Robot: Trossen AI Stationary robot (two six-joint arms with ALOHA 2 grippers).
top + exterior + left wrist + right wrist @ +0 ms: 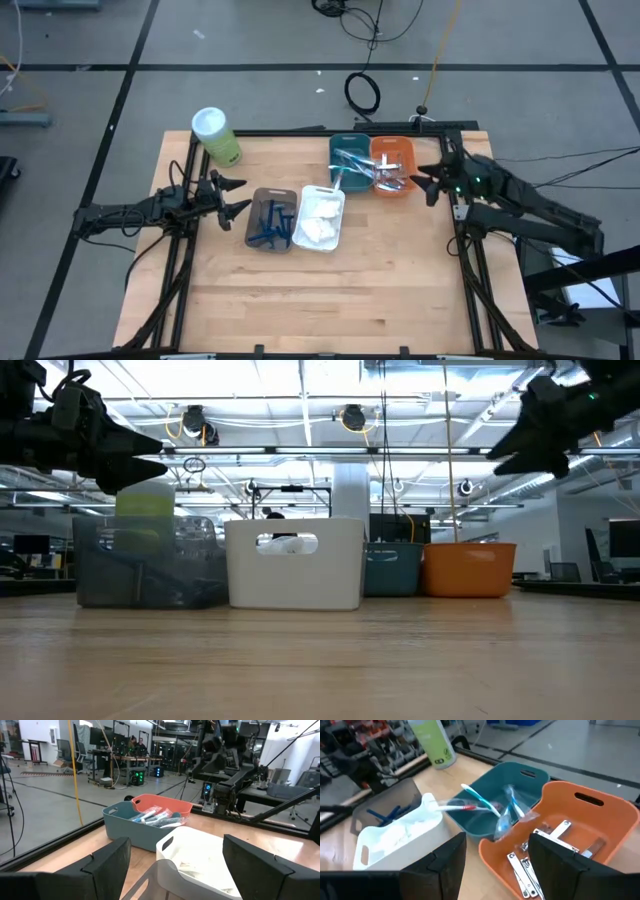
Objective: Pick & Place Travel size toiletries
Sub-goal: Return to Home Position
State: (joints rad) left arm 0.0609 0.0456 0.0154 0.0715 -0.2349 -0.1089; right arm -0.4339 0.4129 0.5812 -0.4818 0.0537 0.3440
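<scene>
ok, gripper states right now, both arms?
Left gripper: open, holding nothing, just left of the brown bin.
Right gripper: open, holding nothing, just right of the orange bin.

Grey taped floor point(250, 40), bright ceiling lights point(300, 395), distant desks point(107, 757)

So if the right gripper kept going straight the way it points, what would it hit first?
Most likely the orange bin. The right gripper, open and raised beside it, points mostly sideways over it, only slightly down, so it would probably reach the far rim or the wrapped toothbrushes on it. Exact depth is unclear.
</scene>
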